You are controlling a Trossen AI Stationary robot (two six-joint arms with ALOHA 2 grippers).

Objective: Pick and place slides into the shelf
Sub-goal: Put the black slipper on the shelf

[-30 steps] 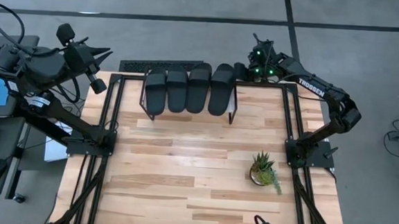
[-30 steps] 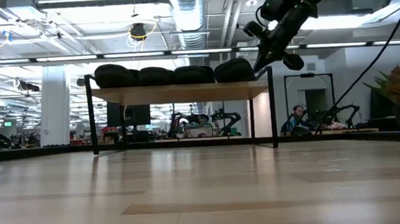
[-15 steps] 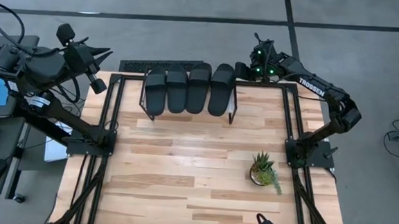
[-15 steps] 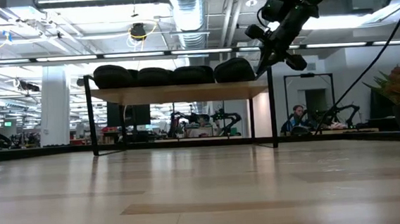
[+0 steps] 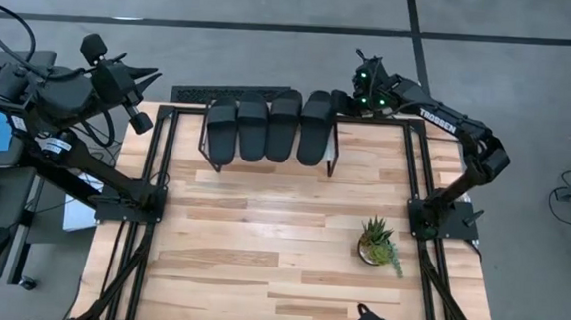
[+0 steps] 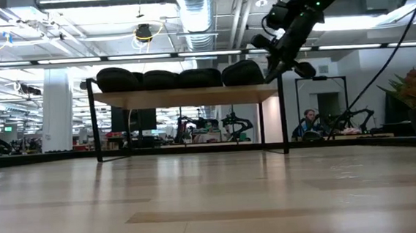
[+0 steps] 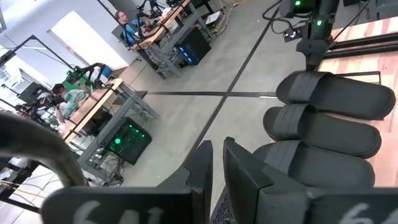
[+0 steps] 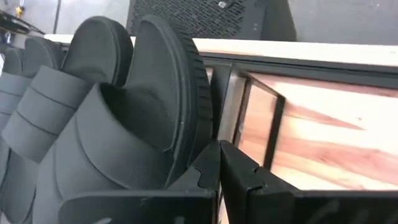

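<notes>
Several black slides lie side by side on the shelf, which stands on thin black legs at the table's far edge. My right gripper is shut and slants down at the far right corner of the shelf, beside the rightmost slide. In the low view that gripper ends right next to this slide. My left gripper is shut on nothing and waits high beyond the table's far left corner. My right gripper has its shut fingers against the right rim of the rightmost slide's sole, near the slide's far end. Only the outer side of one finger meets the rim. The fingers slant down from the far right. The slide lies flat on the shelf.
A small potted plant stands on the table's right half, near the right arm's base. The left arm's base sits at the left edge. A black grille lies on the floor behind the shelf.
My right gripper has edged a little toward the table's left, closer to the rightmost slide, staying shut. The slides keep their places on the shelf.
</notes>
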